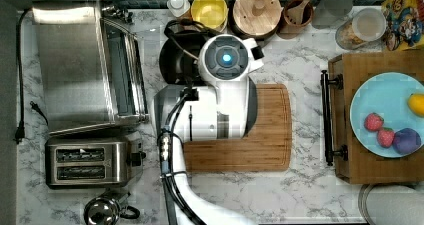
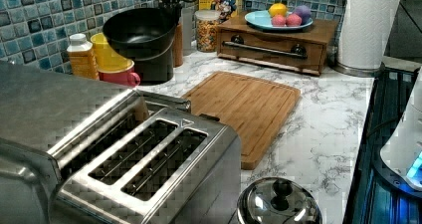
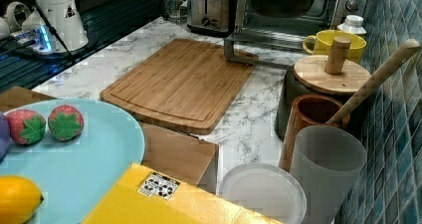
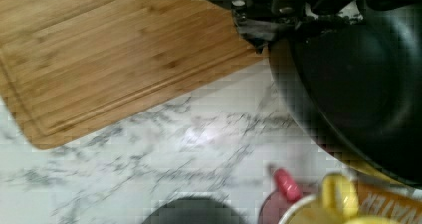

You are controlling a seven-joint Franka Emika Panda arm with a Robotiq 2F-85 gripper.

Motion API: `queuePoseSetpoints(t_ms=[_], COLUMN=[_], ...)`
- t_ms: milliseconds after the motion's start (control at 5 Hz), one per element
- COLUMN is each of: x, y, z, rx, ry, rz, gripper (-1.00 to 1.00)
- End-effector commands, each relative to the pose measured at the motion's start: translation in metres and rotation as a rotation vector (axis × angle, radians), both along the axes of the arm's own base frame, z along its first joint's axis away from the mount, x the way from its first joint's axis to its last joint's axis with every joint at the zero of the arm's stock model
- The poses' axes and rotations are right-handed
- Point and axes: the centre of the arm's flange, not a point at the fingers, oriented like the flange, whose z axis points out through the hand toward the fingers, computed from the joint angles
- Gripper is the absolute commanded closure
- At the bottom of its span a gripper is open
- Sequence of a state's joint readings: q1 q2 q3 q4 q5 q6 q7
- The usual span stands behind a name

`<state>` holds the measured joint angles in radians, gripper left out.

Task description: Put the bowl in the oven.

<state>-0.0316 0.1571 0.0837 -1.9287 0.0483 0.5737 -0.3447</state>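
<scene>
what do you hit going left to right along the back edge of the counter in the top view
white-capped bottle → yellow mug → round wooden lid → brown utensil holder with a wooden spoon → frosted cup → cereal jar → cereal box

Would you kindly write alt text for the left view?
A black bowl hangs tilted in the air above a pink mug, behind a steel toaster. A wooden cutting board lies on the marble counter.
</scene>
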Motion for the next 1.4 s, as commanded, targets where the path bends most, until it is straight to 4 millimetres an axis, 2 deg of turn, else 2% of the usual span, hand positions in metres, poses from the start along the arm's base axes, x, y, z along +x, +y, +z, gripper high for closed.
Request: queuePoseSetpoints(t_ms=[200, 400, 600, 800, 1000, 1400], x=[0.049, 0.066, 0.073, 0.061, 0.062, 0.065], y=[0.108, 0.110, 0.116, 0.127, 0.142, 0.184], z=[0.025, 0.031, 0.032, 0.035, 0.008, -0.053], rx=[-0.016, 0.057, 0.109, 0.097, 0.109, 0.175], ry=[-0.137, -0.204, -0.225, -0.194, -0.167, -0.064], rz=[0.207, 0.216, 0.234, 0.265, 0.311, 0.363], gripper=[1.00, 1.00, 1.00, 1.00, 1.00, 1.00])
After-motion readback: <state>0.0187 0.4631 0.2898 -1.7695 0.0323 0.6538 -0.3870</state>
